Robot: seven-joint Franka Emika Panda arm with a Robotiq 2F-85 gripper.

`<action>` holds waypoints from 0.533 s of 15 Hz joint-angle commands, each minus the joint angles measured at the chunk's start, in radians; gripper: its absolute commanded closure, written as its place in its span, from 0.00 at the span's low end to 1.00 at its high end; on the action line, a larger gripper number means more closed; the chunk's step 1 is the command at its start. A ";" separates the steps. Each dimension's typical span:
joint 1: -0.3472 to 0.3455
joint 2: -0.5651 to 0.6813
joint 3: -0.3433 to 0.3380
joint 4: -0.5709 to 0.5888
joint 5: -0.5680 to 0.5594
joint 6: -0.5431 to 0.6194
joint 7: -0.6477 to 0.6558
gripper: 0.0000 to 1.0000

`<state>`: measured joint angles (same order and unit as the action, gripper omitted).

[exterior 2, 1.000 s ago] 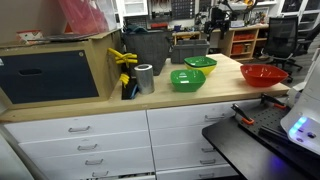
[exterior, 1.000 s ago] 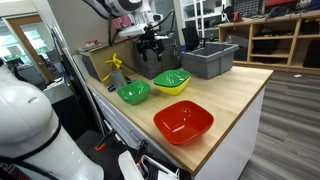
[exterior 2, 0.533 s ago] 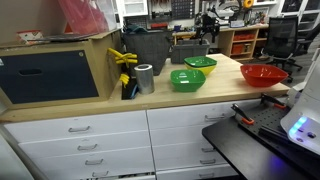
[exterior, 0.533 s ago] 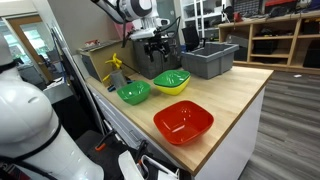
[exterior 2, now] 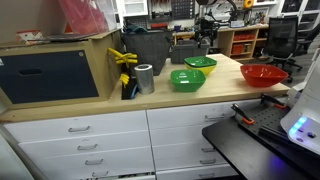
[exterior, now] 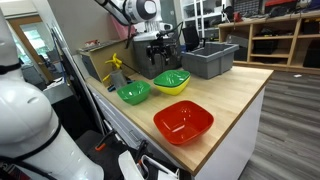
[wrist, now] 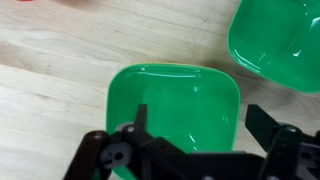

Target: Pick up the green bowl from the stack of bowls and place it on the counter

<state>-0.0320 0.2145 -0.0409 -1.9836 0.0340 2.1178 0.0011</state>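
Plastic this thin and glossy should be light, fairly stiff and slippery, so the wide green rounded-square plastic bowl (wrist: 183, 95) is best pinched across one rim wall. It sits topmost in the nested stack of bowls (exterior: 172, 88) on the light wood surface (exterior: 235, 95). The black pincer (wrist: 197, 118) hangs spread above it. The wrist view shows the squared rim clearly, but only an exterior view shows the yellow bowl beneath.

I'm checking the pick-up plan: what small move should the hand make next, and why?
Probably lower the hand toward the rim of the green bowl. In the wrist view it is open with the bowl beneath, and in an exterior view it hangs above the stack of bowls, touching nothing.
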 commanded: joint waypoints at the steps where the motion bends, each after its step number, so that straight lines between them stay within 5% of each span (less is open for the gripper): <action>1: 0.001 0.050 0.021 0.054 0.025 -0.057 -0.025 0.00; 8: 0.027 0.159 0.064 0.095 0.010 -0.052 -0.024 0.00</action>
<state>-0.0165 0.3176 0.0116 -1.9461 0.0356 2.0933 0.0010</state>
